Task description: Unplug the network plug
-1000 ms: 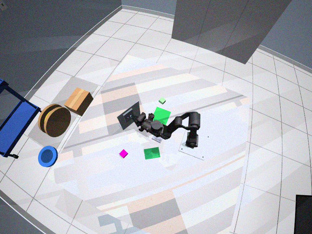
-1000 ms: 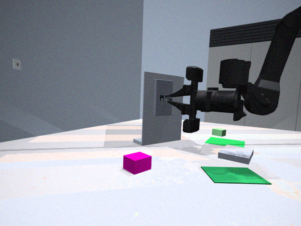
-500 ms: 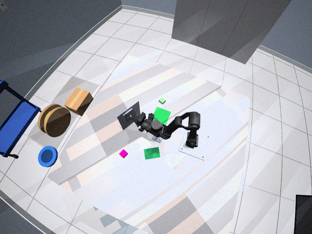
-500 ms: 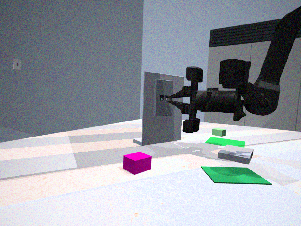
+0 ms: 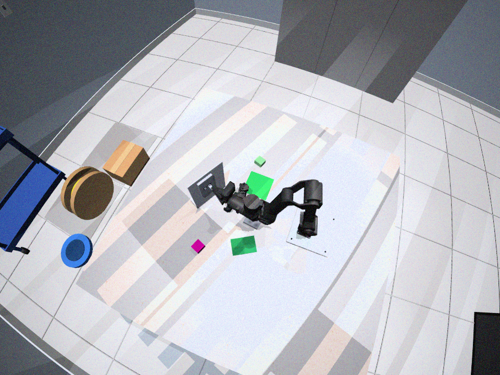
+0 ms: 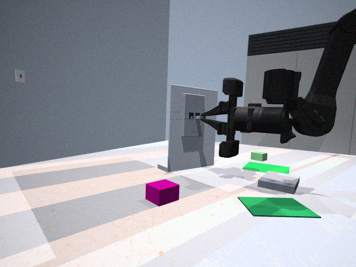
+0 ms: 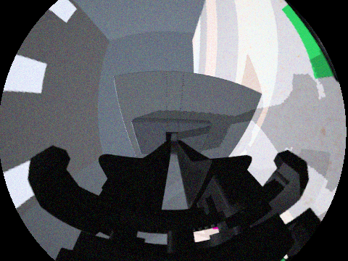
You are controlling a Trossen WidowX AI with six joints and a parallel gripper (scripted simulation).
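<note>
The network plug (image 6: 197, 117) shows as a small pale piece in the right-hand opening of the socket plate (image 6: 194, 100) on the upright grey panel (image 5: 220, 173) (image 6: 176, 143) (image 7: 145, 87). My gripper (image 5: 211, 187) (image 6: 202, 117) (image 7: 173, 143) is shut on the plug's rear end, its fingertips one above the other close to the socket. The fingers hide most of the plug and its tab; I cannot tell whether the tab is pressed down. A flat bright green square (image 5: 259, 181) (image 6: 267, 167) lies on the table, partly behind my arm in the top view.
A darker green thin plate (image 5: 243, 245) (image 6: 279, 207) lies nearer the exterior camera. A grey block (image 5: 253, 224) (image 6: 277, 185) lies between the two green shapes. A magenta block (image 5: 197, 246) (image 6: 162, 192) and a light green block (image 5: 259, 161) (image 6: 258, 156) stand on the table.
</note>
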